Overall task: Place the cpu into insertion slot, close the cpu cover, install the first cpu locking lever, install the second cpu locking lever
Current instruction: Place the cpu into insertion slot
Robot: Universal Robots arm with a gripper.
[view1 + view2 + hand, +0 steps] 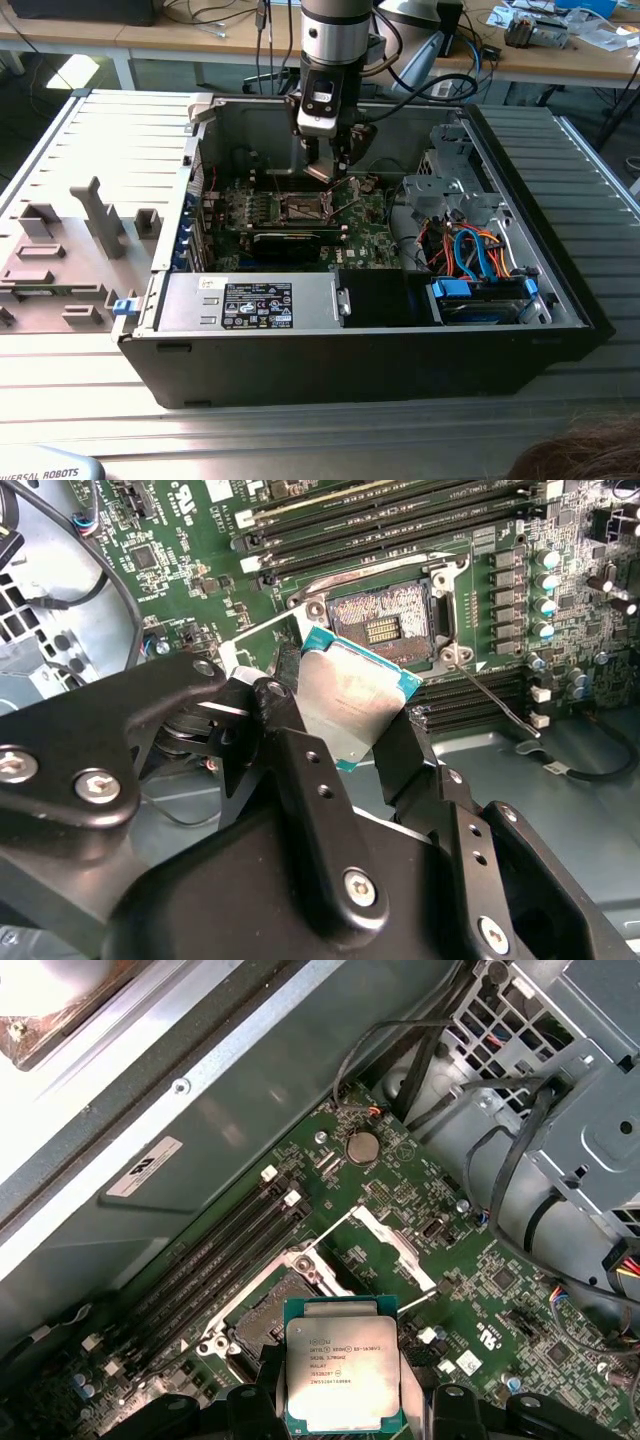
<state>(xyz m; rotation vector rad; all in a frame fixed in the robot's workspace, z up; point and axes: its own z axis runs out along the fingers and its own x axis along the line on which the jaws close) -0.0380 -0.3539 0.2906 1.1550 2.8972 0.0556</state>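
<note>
My gripper [328,170] hangs inside the open computer case, just above the motherboard. It is shut on the cpu [345,705], a flat square chip with a silvery top and a teal edge, pinched by two opposite sides between the black fingers [285,730]. In both wrist views the chip hovers, slightly tilted, just off one side of the insertion slot [385,620], which lies open and dark with its pins bare. The cpu cover [385,1245] stands swung up off the insertion slot [265,1325]. A thin wire locking lever [490,695] sticks out loose beside it.
Long black memory slots [380,530] run alongside the socket. A black card [290,243], the power supply [265,300], a drive cage [450,180] and coloured cables [470,250] crowd the case. A grey fixture plate [80,240] lies on the exterior view's left.
</note>
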